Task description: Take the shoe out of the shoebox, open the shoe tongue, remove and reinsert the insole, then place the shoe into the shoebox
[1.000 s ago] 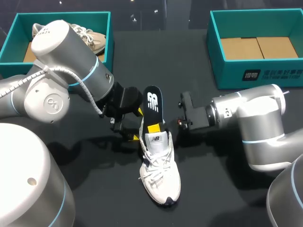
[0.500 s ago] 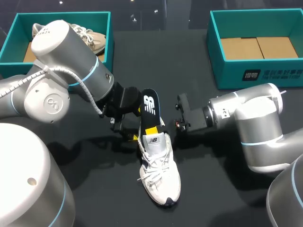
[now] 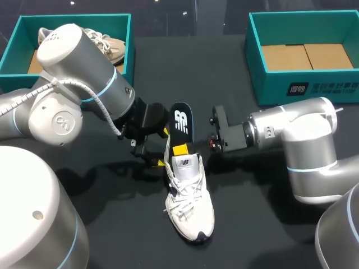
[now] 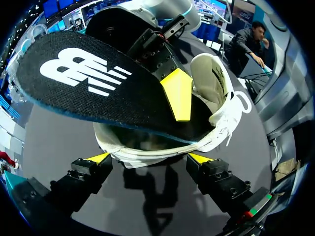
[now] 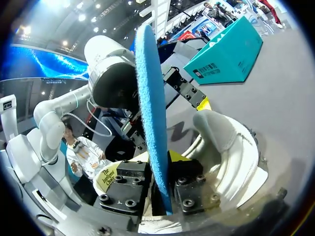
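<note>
Robotics lab: grey left arm [image 3: 73, 84], grey right arm [image 3: 305, 140], black table [image 3: 258, 224], teal shoeboxes [image 3: 269, 89].

A matte black bench [image 3: 252, 224] is spreading across the whole frame, carrying soft shadows at centre left.

insole [image 4: 123, 98] gripped by right gripper [image 5: 160, 184]: large white logo on its black top face, just ahead of left gripper [image 4: 147, 158] | shoe [image 3: 190, 207] tongue, just under right gripper's yellow tip: small logo tag | shoebox [image 3: 275, 95] well behind right gripper: dark print on front wall, too small to make out | yellowish label [image 5: 109, 178] beside right gripper's finger: dark script, possibly a sticker inside the shoe
</note>
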Available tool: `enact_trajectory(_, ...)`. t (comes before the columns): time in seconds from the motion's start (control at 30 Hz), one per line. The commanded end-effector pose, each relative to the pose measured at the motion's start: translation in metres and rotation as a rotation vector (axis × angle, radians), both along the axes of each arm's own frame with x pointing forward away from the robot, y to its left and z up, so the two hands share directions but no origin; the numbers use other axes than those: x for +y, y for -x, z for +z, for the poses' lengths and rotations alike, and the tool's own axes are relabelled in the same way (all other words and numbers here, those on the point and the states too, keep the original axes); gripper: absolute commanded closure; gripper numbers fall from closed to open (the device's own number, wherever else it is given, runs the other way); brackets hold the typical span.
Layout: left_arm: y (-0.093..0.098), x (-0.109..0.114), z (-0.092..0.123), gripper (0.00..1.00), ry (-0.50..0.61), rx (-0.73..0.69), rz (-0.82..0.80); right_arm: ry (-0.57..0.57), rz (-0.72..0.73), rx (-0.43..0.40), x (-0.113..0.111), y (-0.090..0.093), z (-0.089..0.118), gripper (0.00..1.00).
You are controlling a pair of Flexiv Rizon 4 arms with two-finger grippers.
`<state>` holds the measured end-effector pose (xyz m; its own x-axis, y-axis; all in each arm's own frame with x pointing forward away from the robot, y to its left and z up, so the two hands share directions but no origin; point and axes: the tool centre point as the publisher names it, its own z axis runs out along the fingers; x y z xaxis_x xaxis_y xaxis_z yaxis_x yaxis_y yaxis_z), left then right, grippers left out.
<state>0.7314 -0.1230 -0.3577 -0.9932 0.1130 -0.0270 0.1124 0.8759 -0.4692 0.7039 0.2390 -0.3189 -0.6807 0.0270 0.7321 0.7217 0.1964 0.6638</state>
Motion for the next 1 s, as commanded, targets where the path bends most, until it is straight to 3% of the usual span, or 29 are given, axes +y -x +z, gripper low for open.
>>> enact_trajectory(0.03,0.0,-0.001,-0.001,0.0,-0.002,-0.001,0.0,0.011,0.012,-0.004,0.0,-0.008,0.006,0.81)
enact_trajectory(0.2,0.0,-0.001,-0.001,0.0,-0.002,-0.001,0.0,0.026,0.021,-0.017,0.001,-0.017,0.013,0.77)
enact_trajectory(0.4,0.0,-0.001,-0.001,0.0,-0.002,-0.001,0.0,0.038,0.026,-0.028,0.001,-0.024,0.018,0.8)
enact_trajectory(0.5,0.0,-0.001,-0.001,0.0,-0.002,-0.001,0.0,0.037,0.02,-0.029,0.001,-0.026,0.018,0.83)
enact_trajectory(0.57,0.0,-0.001,-0.001,0.0,-0.002,-0.001,0.0,0.037,0.016,-0.023,0.003,-0.027,0.016,0.92)
enact_trajectory(0.6,0.0,-0.001,-0.001,0.0,-0.002,-0.001,0.0,0.037,0.018,-0.018,0.004,-0.027,0.015,1.0)
enact_trajectory(1.0,0.0,-0.001,-0.001,0.0,-0.002,-0.001,0.0,0.039,0.034,0.063,0.006,-0.013,-0.007,1.0)
